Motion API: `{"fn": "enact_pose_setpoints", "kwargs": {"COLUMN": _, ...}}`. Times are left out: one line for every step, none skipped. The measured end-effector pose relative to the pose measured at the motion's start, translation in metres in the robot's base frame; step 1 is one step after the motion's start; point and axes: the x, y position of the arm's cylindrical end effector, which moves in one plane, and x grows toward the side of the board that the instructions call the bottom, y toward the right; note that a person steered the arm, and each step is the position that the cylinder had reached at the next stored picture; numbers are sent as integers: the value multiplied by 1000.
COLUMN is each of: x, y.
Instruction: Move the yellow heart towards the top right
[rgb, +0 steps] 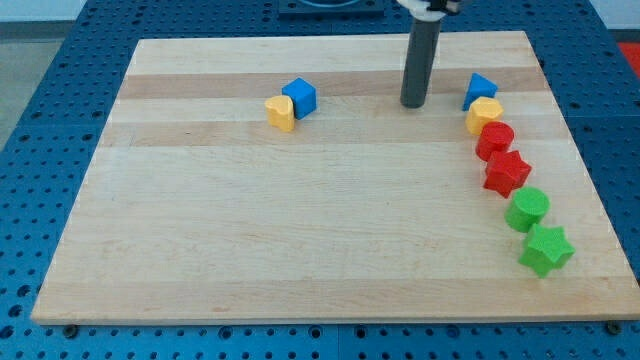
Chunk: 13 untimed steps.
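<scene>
The yellow heart (281, 112) lies on the wooden board (300, 220) in the upper middle-left, touching a blue cube (299, 96) at its upper right. My tip (414, 104) stands on the board well to the right of the heart and to the left of the blue block (479, 90) near the view's top right. It touches no block.
Down the view's right side runs a curved row: the blue block, a yellow block (484, 113), a red block (495, 139), a red star (506, 172), a green block (527, 209) and a green star (546, 249).
</scene>
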Motion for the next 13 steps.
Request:
{"fn": "enact_pose_setpoints", "kwargs": {"x": 25, "y": -31}}
{"fn": "enact_pose_setpoints", "kwargs": {"x": 51, "y": -77}}
{"fn": "enact_pose_setpoints", "kwargs": {"x": 69, "y": -131}}
{"fn": "enact_pose_setpoints", "kwargs": {"x": 65, "y": -191}}
{"fn": "enact_pose_setpoints", "kwargs": {"x": 47, "y": -214}}
{"fn": "enact_pose_setpoints", "kwargs": {"x": 29, "y": -211}}
{"fn": "enact_pose_setpoints", "kwargs": {"x": 25, "y": -191}}
{"fn": "enact_pose_setpoints", "kwargs": {"x": 25, "y": -160}}
{"fn": "enact_pose_setpoints", "kwargs": {"x": 16, "y": -133}}
{"fn": "enact_pose_setpoints", "kwargs": {"x": 0, "y": -109}}
{"fn": "enact_pose_setpoints", "kwargs": {"x": -12, "y": -82}}
{"fn": "enact_pose_setpoints", "kwargs": {"x": -19, "y": -50}}
{"fn": "enact_pose_setpoints", "kwargs": {"x": -31, "y": -25}}
